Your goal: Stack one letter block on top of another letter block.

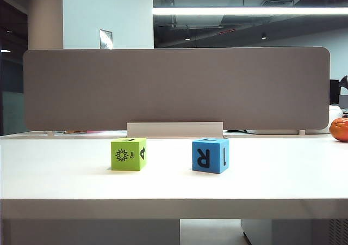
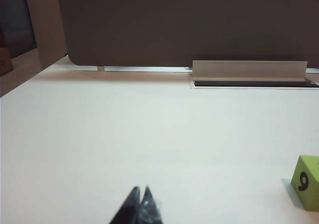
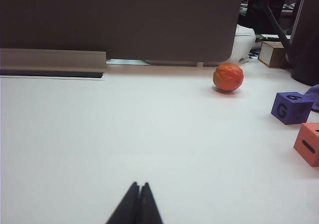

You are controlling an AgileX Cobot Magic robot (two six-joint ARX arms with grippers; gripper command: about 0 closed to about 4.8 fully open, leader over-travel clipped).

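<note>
The lime-green foam cube with the black sun symbol and the small word "Sun" (image 1: 128,154) sits flat on the white tabletop (image 1: 174,185), left of centre in the exterior view, and the blue foam cube bearing a large black "R" and a "1" (image 1: 210,155) sits to its right at about the same depth, the two well apart with bare surface between them. Neither cube is touched, lifted or stacked, so I judge the task to be at its very start: the approach to the green cube has not begun. The left claw (image 2: 140,200) shows in its wrist view as two dark fingertips pressed together, closed on nothing, well above the bare tabletop, with only a corner of the green cube visible off to one side. The right claw (image 3: 137,200) is likewise closed and empty, its tips meeting over bare tabletop; neither task cube appears in its wrist view. What that view does show, well away from the claw, is an orange ball (image 3: 228,77), a purple cube marked "G" (image 3: 291,107) and a coral cube (image 3: 309,144). The next move, in my judgement, calls for one claw to open wider than the green cube, come down square over it, and close on two opposite faces before any lift toward the blue cube. The grey partition panel (image 1: 174,87) stands behind the working area.
</note>
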